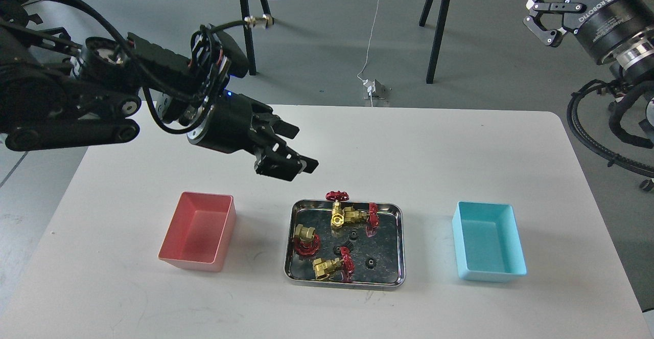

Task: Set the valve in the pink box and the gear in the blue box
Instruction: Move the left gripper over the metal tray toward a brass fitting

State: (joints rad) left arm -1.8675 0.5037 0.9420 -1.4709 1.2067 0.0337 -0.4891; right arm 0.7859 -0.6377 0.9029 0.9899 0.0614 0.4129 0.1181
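The left gripper (301, 150) is held spread and empty above the white desk (460, 144); the brass-gold red-wheeled valve (341, 211) is seen just at its five o'clock, in the shiny steel tray (393, 277). Four valves, three tiny black gears (370, 263) are counted. The salmon-pink plastic box (199, 231) at nine o'clock and the cyan-blue plastic box (488, 242) at three are empty. The right gripper (541, 17) is spread, well apart.

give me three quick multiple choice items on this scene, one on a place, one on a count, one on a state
1. Where does the steel tray sit?
A. between the pink box and the blue box
B. left of the pink box
C. right of the blue box

2. How many valves lie in the tray?
A. two
B. four
C. six

3. What is in the pink box?
A. a valve
B. a gear
C. nothing

Key: 1 A, the tray is at the middle with a box on each side. 2 B, four brass bodies with red handwheels show. 3 C, its floor is bare.
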